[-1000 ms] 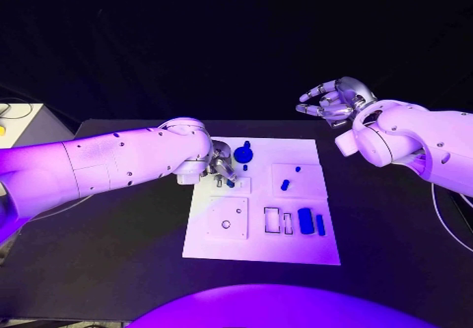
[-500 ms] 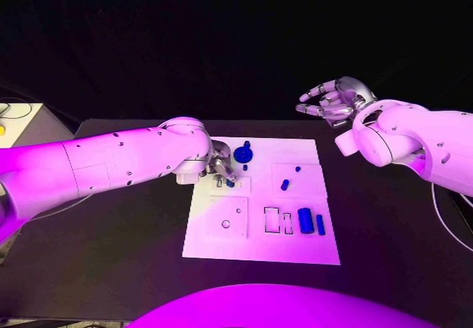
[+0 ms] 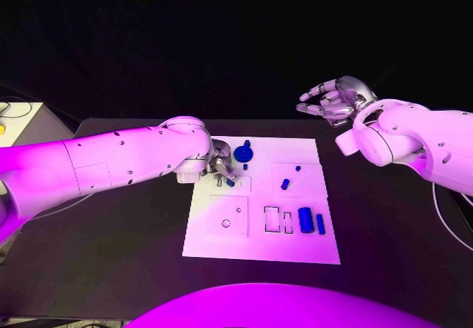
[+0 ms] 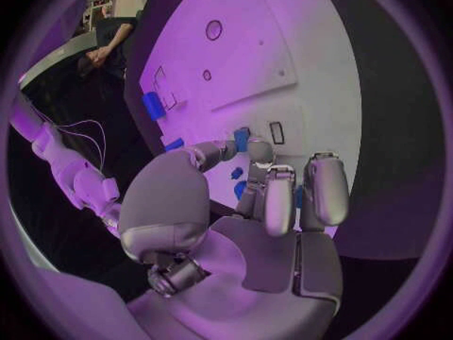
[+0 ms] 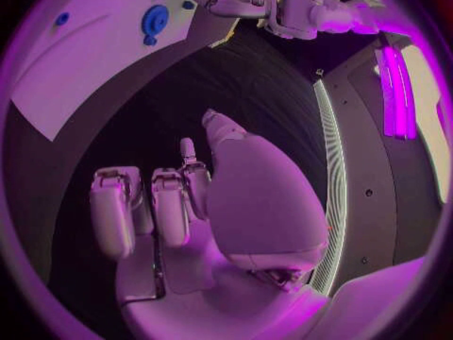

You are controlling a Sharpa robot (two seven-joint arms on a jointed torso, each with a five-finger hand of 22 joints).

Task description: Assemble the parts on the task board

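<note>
1. The left hand point(image 3: 219, 169) is down at the task board point(image 3: 296, 251), working the far left corner, fingers curled over a small blue peg point(image 4: 241, 139). The left wrist view has that peg pinched between thumb and fingertip, standing close over a little rectangular slot.
2. The right hand point(image 3: 333, 100) hangs high beyond the table's far edge, fingers loosely curled apart, holding nothing.
3. Spare parts wait: a round blue disc point(image 3: 243, 154) just beside the left hand, a short blue piece point(image 3: 285, 184) mid-board, and 2 blue bars point(image 3: 305, 219) by the right-hand slots.
4. Handling call: these pieces look light, rigid and smooth, so likely slippery between metal fingertips. A pinch on the peg's flat sides, low and square, should stop it tilting in the slot.
</note>
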